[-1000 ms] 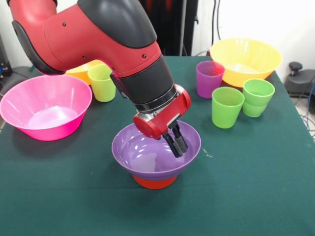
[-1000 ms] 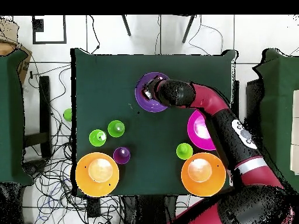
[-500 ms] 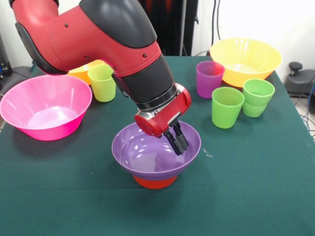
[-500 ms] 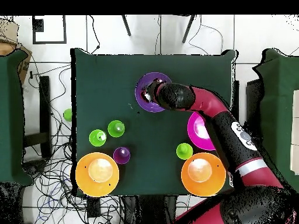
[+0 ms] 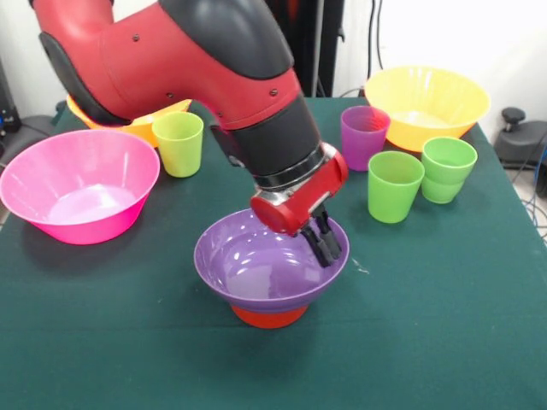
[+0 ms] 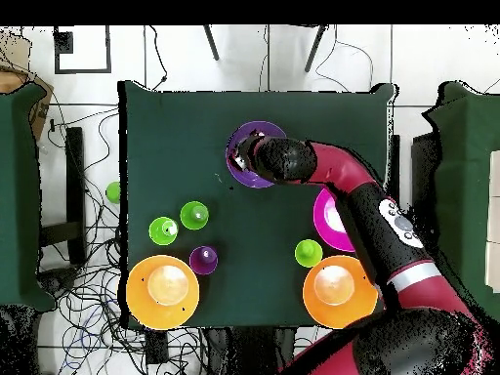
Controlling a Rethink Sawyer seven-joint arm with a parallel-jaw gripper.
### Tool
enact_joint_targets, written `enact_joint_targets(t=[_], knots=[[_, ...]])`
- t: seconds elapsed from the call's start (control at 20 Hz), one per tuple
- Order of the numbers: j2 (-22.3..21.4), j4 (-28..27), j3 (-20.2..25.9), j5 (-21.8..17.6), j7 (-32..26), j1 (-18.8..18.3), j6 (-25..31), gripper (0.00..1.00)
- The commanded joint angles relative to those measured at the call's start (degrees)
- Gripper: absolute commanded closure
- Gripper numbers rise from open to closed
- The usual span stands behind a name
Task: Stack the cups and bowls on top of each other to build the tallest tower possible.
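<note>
The purple bowl (image 5: 256,269) sits upright on the upturned small orange bowl (image 5: 269,318) at the table's middle front; it also shows in the overhead view (image 6: 262,137). My gripper (image 5: 328,249) hangs inside the purple bowl, just within its right rim, fingers together and holding nothing; in the overhead view it (image 6: 237,156) is at the bowl's left side. The yellow-green cup (image 5: 179,143) stands alone on the table behind the arm, and also shows in the overhead view (image 6: 309,253). The translucent purple cup (image 5: 365,137) and two green cups (image 5: 395,185) (image 5: 446,168) stand at the right.
The big pink bowl (image 5: 79,184) stands at the left. One orange-yellow bowl (image 5: 426,104) is at the back right, the other (image 5: 128,124) is mostly hidden behind my arm. In the overhead view the arm covers part of the pink bowl (image 6: 330,223).
My gripper has moved from the middle of the purple bowl toward its right rim in the front view. The bowls and cups have not moved.
</note>
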Motion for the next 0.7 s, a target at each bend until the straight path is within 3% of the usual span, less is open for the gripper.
enact_joint_targets(t=[0.05,0.35,0.7], knots=[[-1.75,-0.76,-5.84,0.63,10.74,7.32,5.79,1.00],[-2.22,-1.53,-7.40,2.63,11.17,10.98,6.11,1.00],[-0.56,-3.17,-7.71,4.47,8.81,11.67,6.53,1.00]])
